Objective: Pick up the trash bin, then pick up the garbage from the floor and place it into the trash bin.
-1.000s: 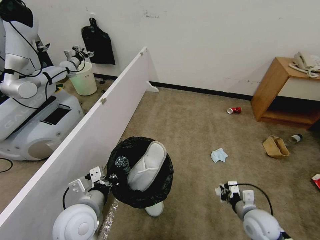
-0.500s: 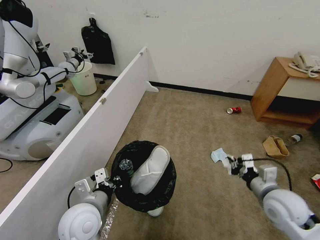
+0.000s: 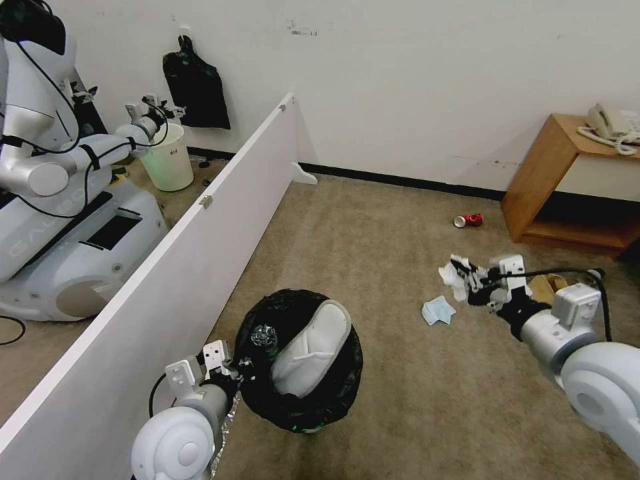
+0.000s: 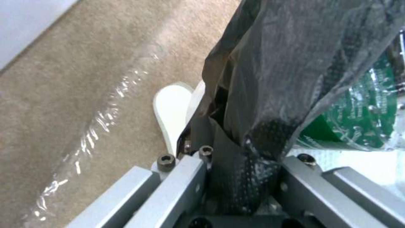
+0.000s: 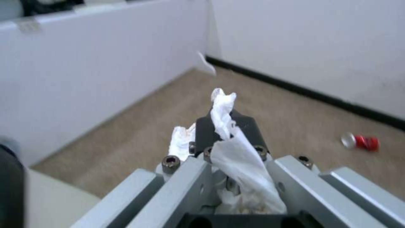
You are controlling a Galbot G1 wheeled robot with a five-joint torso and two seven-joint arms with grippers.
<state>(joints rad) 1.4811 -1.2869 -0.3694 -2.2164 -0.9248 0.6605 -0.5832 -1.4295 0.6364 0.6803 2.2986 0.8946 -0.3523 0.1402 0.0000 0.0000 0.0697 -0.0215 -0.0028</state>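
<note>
Gripping the trash bin (image 3: 300, 363) by its bag-lined rim, the left end effector (image 3: 235, 367) is holding it off the carpet beside the white partition (image 3: 167, 267). The right end effector (image 3: 467, 283) is pinching white tissue (image 3: 455, 280) above the blue face mask (image 3: 437, 311), well right of the bin.

The head camera looks down and forward over the carpet, the white partition (image 3: 167, 267) running toward 1 o'clock. Each wrist camera sits just behind its own fingers — left against the trash bin (image 4: 295, 63), right facing the red can (image 5: 365, 142), shared with the head view.
</note>
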